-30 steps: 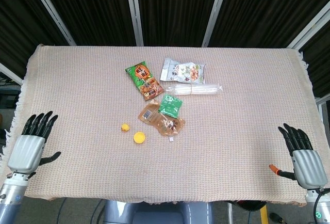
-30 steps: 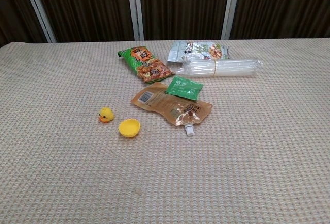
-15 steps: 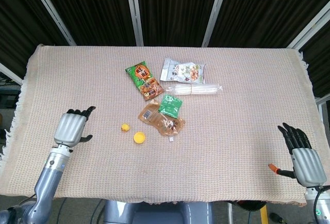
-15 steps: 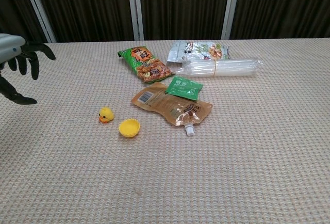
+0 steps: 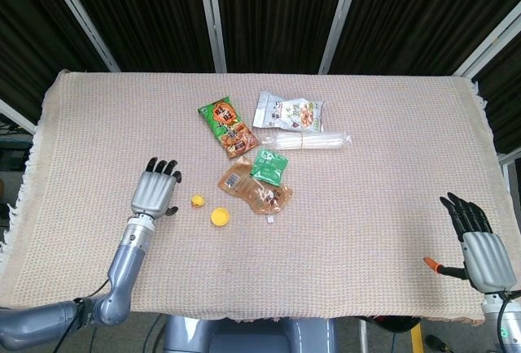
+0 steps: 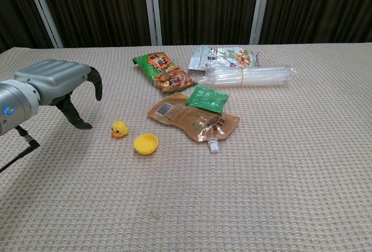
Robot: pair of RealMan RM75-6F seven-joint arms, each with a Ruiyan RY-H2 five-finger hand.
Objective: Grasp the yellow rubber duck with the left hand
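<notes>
The left hand (image 6: 55,86), empty with fingers (image 6: 93,86) curved apart, was best moved sideways, low, to bring the yellow rubber duck (image 6: 119,129) just beside it between its fingers and thumb.

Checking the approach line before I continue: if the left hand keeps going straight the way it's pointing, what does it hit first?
Probably the yellow rubber duck. The left hand hangs open just beside it, fingers curled toward it, nothing between them. The yellow cup lies past the duck. Depth is unclear, so the fingers might pass slightly behind it.
</notes>
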